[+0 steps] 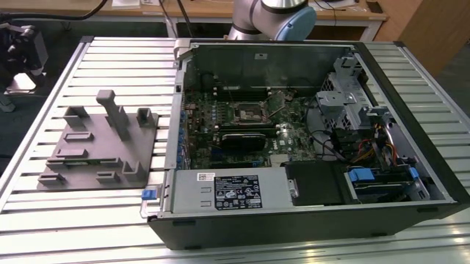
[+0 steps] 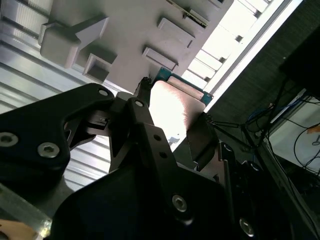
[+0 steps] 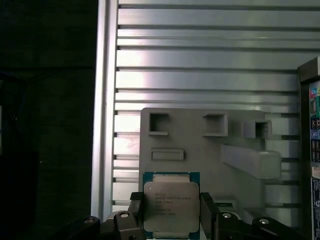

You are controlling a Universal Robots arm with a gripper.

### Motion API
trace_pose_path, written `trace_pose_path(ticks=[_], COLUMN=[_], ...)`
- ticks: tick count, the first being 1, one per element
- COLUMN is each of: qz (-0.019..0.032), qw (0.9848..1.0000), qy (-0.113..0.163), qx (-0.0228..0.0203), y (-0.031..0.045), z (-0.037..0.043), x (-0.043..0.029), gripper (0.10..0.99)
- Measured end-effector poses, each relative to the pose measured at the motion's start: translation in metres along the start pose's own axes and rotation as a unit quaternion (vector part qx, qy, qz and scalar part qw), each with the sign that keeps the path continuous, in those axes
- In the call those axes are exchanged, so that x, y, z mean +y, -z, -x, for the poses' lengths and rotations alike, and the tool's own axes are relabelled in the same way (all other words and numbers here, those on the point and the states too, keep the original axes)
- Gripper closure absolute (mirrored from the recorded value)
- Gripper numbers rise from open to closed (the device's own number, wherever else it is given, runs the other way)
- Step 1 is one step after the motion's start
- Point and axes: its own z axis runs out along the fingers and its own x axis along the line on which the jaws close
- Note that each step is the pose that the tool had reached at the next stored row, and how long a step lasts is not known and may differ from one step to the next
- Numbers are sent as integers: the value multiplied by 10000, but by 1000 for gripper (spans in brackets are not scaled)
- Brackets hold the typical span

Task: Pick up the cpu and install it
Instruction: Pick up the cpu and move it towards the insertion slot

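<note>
my pincer (image 3: 171,216) is clamped on the cpu (image 3: 171,202) by just its two side edges, grey tray (image 3: 200,140) well below it, so I reckon any jolt could tilt or drop the chip

The arm's tool (image 3: 171,206) grips the cpu (image 3: 171,192), one black finger (image 3: 136,211) pressed against each opposite edge.

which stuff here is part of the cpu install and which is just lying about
for the job: cpu, gripper shut on it, motherboard socket
just lying about: grey tray, power supply, cables
</note>
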Motion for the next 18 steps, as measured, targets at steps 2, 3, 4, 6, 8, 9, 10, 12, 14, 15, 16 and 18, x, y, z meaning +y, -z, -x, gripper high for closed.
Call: trace_pose_path(ticks=[2,3,4,6,8,9,10,12,14,15,16,18], qz=[0,0,0,0,0,0,0,0,0,0,0,0], qw=[10000,10000,10000,10000,10000,10000,10000,10000,10000,10000,10000,10000], qy=[0,0,0,0,0,0,0,0,0,1,0,0], qx=[0,0,0,0,0,1,0,0,1,0,0,0], y=[34,50,65,97,138,158,179,225,272,295,320,372], z=[0,0,0,-1,-1,-1,-2,-2,-2,-3,-3,-4], x=[2,3,4,7,9,11,12,15,19,20,22,26], gripper=[545,545,545,545,545,545,545,545,545,545,545,545])
